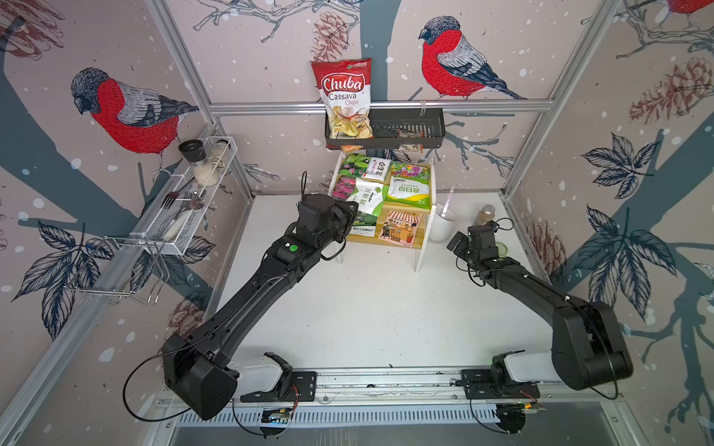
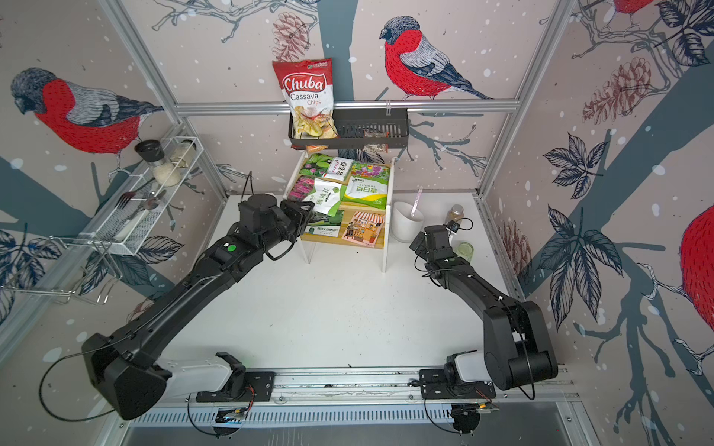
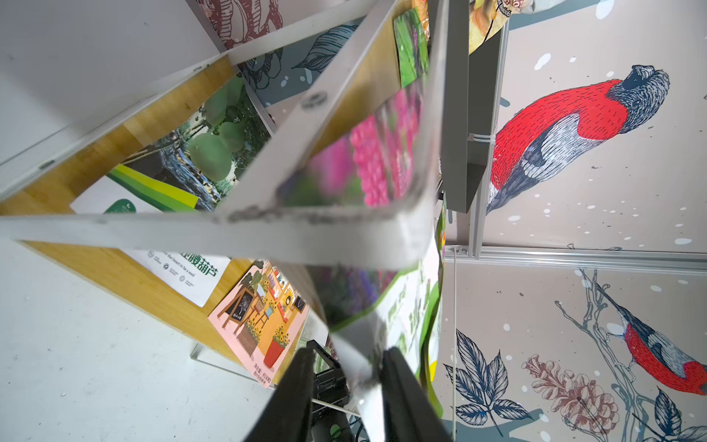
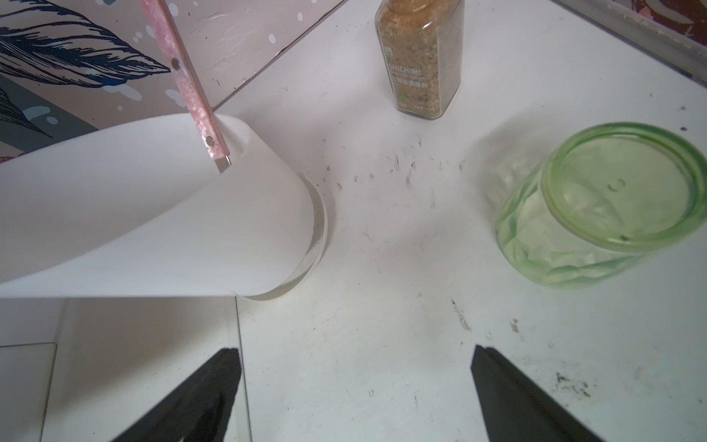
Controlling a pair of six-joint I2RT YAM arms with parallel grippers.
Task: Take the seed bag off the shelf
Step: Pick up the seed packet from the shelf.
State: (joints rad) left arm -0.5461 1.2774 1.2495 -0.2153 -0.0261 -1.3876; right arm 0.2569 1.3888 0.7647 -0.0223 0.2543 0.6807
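Left gripper [image 1: 353,210] is at the front left corner of the shelf [image 1: 423,247], level with its top tier. The seed bag [image 1: 369,197], white with green print, lies on that top board and its front corner overhangs the edge. In the left wrist view the jaws are narrow, one on each side of that corner of the bag [image 3: 401,313]. One finger [image 3: 398,379] is against it and a slit shows at the other, so I can't tell if it's pinched. A Zinnias bag [image 1: 409,189] lies just beside it, and more packets [image 1: 398,228] lie on the lower board.

Right gripper [image 4: 355,379] is spread wide, holding nothing, low over the table [image 4: 382,248]. It sits near the white cup [image 4: 153,214], the spice jar [image 4: 421,57] and the green glass jar [image 4: 604,206].
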